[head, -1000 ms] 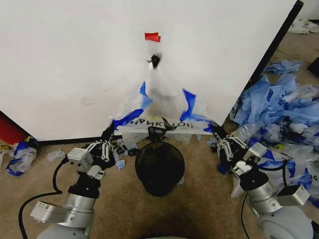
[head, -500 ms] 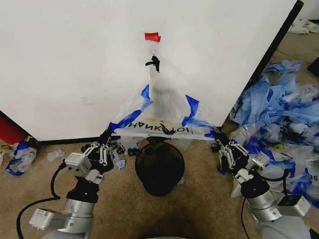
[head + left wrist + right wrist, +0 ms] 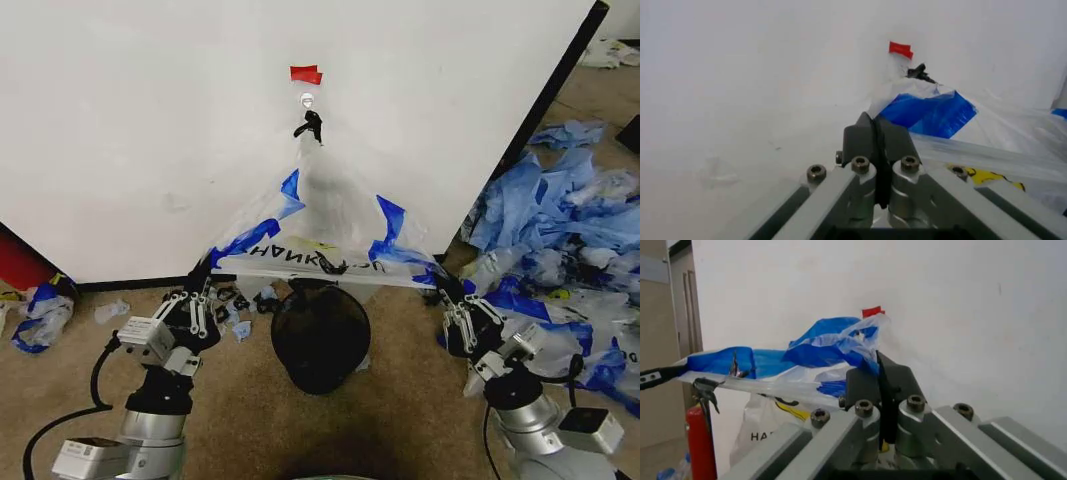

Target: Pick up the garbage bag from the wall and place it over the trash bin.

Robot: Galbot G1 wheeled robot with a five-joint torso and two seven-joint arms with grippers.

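Garbage bag [image 3: 330, 225] hangs from small hook [image 3: 311, 124] on white wall [image 3: 150, 130], just under red tape [image 3: 306, 73], w/ its lower edge pulled out wide above black mesh trash bin [image 3: 320, 335] on floor. Left gripper [image 3: 206, 278] pinches bag's left corner, fingers pressed together on blue plastic; right gripper [image 3: 437, 280] pinches right corner the same way. Heaped blue & clear bags [image 3: 570, 220] lie on carpet to robot's right, near wall's edge.

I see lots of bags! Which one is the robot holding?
The garbage bag stretched from the wall above the trash bin; the heaped blue bags just lie on the floor.
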